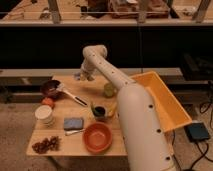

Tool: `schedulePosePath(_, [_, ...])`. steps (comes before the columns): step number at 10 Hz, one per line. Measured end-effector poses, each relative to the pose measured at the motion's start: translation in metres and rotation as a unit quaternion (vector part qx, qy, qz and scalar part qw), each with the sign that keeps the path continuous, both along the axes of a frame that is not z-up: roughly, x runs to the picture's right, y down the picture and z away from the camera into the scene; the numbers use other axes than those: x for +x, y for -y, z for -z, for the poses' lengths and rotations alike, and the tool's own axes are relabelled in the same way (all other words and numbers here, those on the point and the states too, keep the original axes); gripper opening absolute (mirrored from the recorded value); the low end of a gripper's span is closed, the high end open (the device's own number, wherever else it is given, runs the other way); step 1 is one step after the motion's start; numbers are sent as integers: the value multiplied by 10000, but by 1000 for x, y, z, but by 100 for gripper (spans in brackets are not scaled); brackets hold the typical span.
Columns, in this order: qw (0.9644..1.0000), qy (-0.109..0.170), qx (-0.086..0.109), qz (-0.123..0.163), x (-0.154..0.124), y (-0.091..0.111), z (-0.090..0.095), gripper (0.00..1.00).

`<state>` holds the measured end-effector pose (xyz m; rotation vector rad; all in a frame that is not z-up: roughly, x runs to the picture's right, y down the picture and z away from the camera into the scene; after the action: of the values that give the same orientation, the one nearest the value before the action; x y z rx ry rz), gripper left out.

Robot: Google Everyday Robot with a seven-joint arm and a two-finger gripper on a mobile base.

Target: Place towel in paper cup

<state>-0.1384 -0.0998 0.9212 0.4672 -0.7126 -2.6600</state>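
The white paper cup (44, 114) stands upright near the table's left edge. A blue-grey folded towel (73, 122) lies flat on the table just right of the cup. My gripper (82, 75) is at the far edge of the table, behind the dark bowl and well away from both the cup and the towel. My white arm (117, 85) reaches across the table from the near right.
A dark bowl (50, 88) with a white utensil (72, 96), an orange fruit (47, 101), a green object (109, 90), a black cup (99, 111), an orange bowl (97, 137) and brown snacks (45, 145) lie on the wooden table (62, 150). A yellow bin (167, 100) sits at the right.
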Motion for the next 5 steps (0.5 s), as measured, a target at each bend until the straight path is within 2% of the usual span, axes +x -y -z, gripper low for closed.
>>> schedulePosePath(1, [10000,52,-28,55,2,6,17,0])
schedulePosePath(2, [9996,190,-104,168,2,9,48,0])
schedulePosePath(3, [9990,319,-180,263,1,5,69,0])
schedulePosePath(5, [9951,778,-321,524,-13,-23,115,0])
